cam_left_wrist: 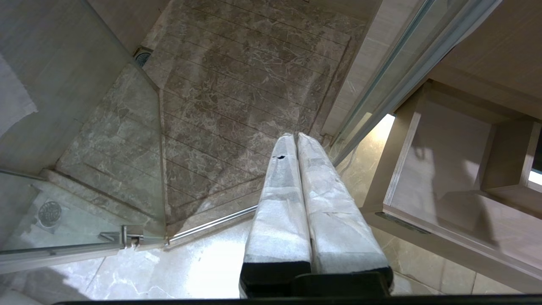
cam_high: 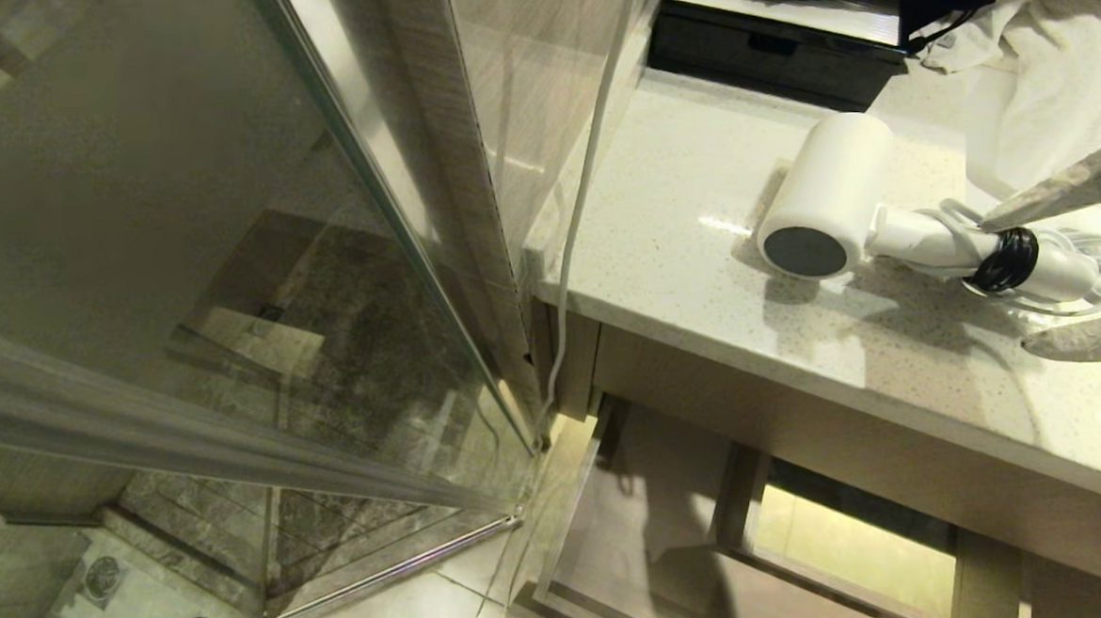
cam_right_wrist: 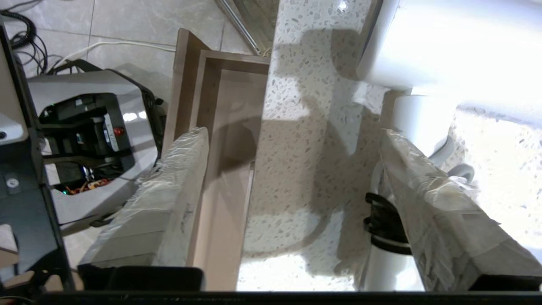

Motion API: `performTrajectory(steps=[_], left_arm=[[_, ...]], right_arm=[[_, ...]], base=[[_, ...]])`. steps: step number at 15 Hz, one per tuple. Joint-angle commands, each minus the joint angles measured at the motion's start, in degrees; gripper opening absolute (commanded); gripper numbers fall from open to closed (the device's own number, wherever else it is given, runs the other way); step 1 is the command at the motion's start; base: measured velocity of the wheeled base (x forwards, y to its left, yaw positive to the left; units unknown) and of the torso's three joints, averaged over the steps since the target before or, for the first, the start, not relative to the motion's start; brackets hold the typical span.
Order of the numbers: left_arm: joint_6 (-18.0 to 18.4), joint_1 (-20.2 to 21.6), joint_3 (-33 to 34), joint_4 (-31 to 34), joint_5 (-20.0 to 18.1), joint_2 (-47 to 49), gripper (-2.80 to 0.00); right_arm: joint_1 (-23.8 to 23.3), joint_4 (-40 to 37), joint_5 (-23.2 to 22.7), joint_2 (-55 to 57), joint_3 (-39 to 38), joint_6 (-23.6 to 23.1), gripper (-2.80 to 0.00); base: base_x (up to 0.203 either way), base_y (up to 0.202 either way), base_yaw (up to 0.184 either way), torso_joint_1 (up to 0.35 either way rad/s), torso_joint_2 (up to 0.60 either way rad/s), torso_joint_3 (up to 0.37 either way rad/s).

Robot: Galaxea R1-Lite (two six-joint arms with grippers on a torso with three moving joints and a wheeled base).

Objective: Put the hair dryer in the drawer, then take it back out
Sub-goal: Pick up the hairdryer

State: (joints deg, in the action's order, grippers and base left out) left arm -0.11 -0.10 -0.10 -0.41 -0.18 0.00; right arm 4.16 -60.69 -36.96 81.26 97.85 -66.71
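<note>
hair dryer [cam_high: 847, 207] lies on counter [cam_high: 677, 199]; right gripper [cam_high: 1015, 280] spread around its handle

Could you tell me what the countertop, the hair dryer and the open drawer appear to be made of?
Countertop: pale speckled stone or quartz composite, polished, judging by its glare. Hair dryer: smooth matte white plastic, dark grey round end. Drawer: light wood or laminate, with faint grain.
</note>
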Motion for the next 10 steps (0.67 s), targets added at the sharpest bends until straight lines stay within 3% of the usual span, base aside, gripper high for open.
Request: performTrajectory(steps=[1,4,10], left_arm=[[-0.07,0.01,0.01,-0.03,0.01,0.09,-2.80],[-0.07,0.01,0.01,-0.03,0.01,0.09,-2.80],[-0.01,0.01,0.01,-0.03,0.01,0.09,-2.80]], right_arm=[[0.06,1.80,-0.08,1.78,0.41,-1.19,0.00],[0.32,5.23,0.81,3.74,0.67,-1.83,0.00],[0.67,5.16,8.45,6.36,4.45,-1.23,0.00]], base=[[0.000,0.000,0.000,0.000,0.00,0.000],[0.000,0.000,0.000,0.000,0.00,0.000],[0.000,0.000,0.000,0.000,0.00,0.000]])
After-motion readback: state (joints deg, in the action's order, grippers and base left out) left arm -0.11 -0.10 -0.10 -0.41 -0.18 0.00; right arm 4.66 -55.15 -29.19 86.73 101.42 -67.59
